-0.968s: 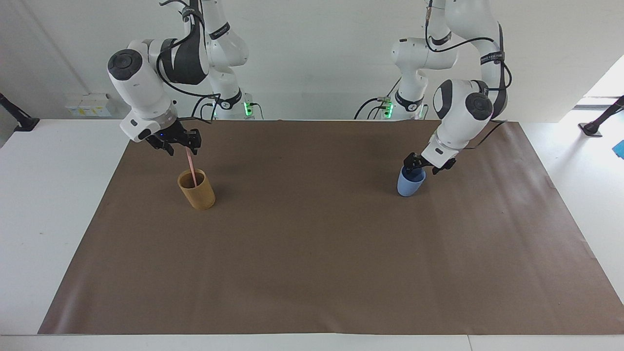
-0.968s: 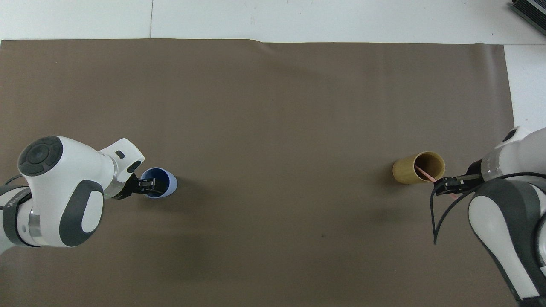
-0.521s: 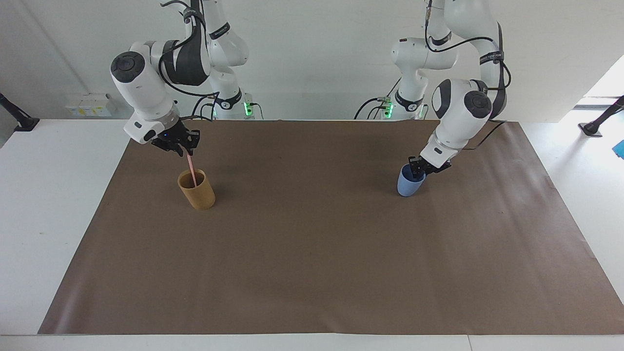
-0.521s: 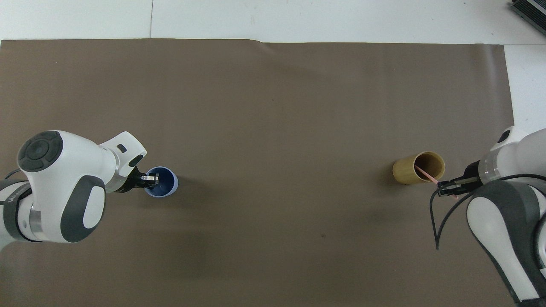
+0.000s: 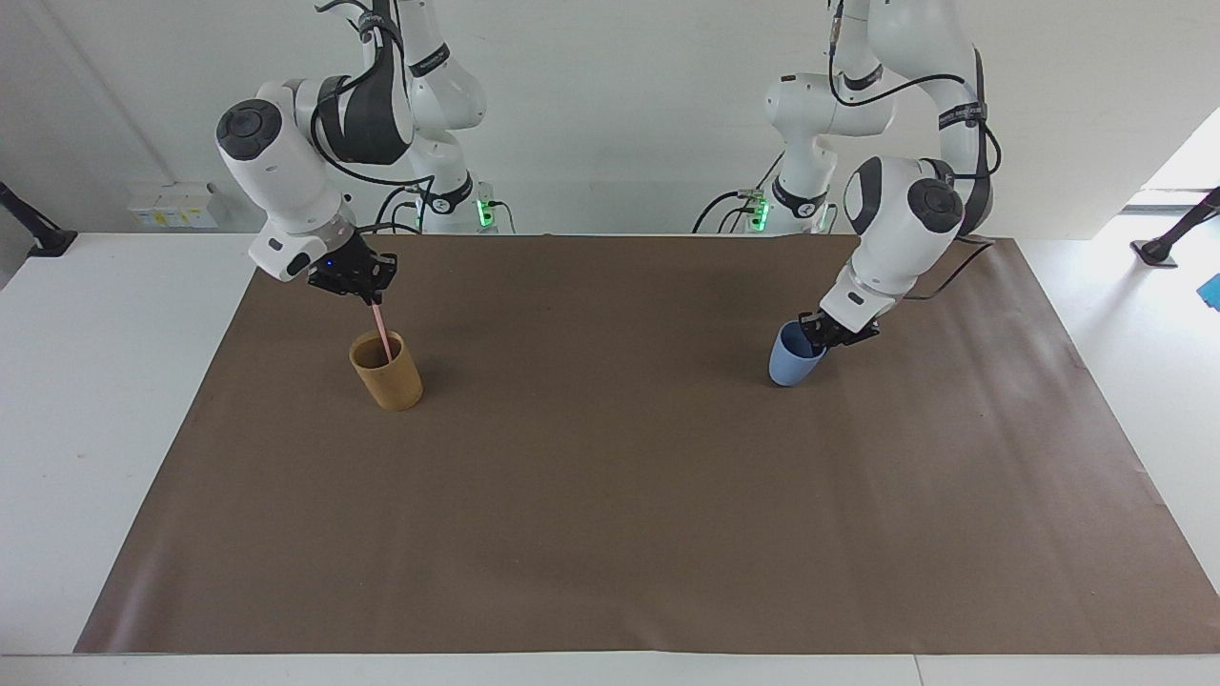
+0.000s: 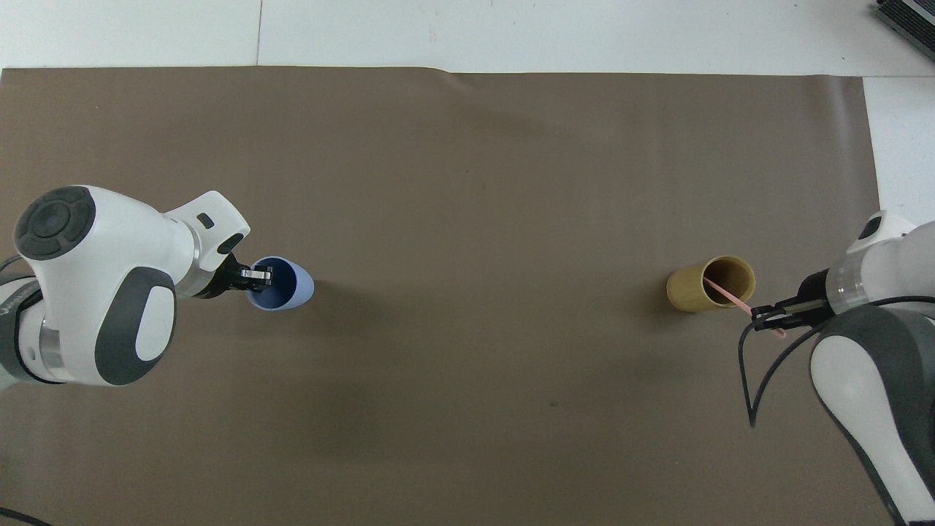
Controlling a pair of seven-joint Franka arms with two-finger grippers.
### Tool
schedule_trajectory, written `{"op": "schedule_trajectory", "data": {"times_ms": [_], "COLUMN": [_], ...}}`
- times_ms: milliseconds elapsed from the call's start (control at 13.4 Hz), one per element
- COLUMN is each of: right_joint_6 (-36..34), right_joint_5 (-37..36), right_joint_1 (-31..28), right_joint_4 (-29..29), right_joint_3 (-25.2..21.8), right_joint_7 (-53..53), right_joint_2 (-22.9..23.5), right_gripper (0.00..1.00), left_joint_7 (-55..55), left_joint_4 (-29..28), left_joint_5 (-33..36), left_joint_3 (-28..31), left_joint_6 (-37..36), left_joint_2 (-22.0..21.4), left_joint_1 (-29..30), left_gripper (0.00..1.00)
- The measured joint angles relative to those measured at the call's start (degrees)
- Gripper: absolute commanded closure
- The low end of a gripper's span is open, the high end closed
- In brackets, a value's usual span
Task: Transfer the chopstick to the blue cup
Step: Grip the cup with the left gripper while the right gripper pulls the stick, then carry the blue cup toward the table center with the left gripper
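The pale-pink chopstick (image 5: pixel 382 329) (image 6: pixel 725 294) stands slanted in the tan-brown cup (image 5: pixel 386 373) (image 6: pixel 703 287) at the right arm's end of the mat. My right gripper (image 5: pixel 370 291) (image 6: pixel 765 318) is shut on the chopstick's upper end, above the cup's rim. The light-blue cup (image 5: pixel 790 358) (image 6: pixel 288 286) sits at the left arm's end, tilted with its base toward the middle of the table. My left gripper (image 5: pixel 822 333) (image 6: pixel 260 275) is shut on its rim, one finger inside the cup. Whether the cup's base still touches the mat I cannot tell.
A brown mat (image 5: pixel 610 495) (image 6: pixel 467 183) covers most of the white table (image 5: pixel 114 400), and both cups are on it near the robots' edge. A small white box (image 5: pixel 172 205) sits off the table past the right arm's end of the mat.
Both grippers have closed, the left on the blue cup's rim and the right on the chopstick. The blue cup has tipped toward the table's middle, and the tan cup has shifted slightly.
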Motion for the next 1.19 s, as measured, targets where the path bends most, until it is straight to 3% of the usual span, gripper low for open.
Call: {"op": "schedule_trajectory", "data": {"times_ms": [372, 745, 1191], "right_joint_6": [-9.9, -17.3, -25.4], "right_joint_5": [0.1, 0.7, 7.8], "right_joint_1": [-0.1, -0.2, -1.1], "right_joint_4": [9.7, 15.5, 18.0], "right_joint_3": [-0.1, -0.2, -0.7], "right_joint_7": [0.6, 6.1, 18.2], "right_joint_2": [-0.6, -0.7, -0.6], "right_gripper": [1.0, 1.0, 1.0], "left_joint_7": [-7.2, -17.6, -27.3], "left_joint_4": [10.3, 12.9, 19.8], "left_joint_5": [1.1, 1.2, 1.2], "left_joint_3": [-0.2, -0.8, -1.0], "left_joint_6": [-11.5, -8.4, -3.8], "left_joint_2": [0.1, 1.1, 12.4], "left_joint_1": [-4.0, -14.7, -23.0], "left_gripper": [1.0, 1.0, 1.0]}}
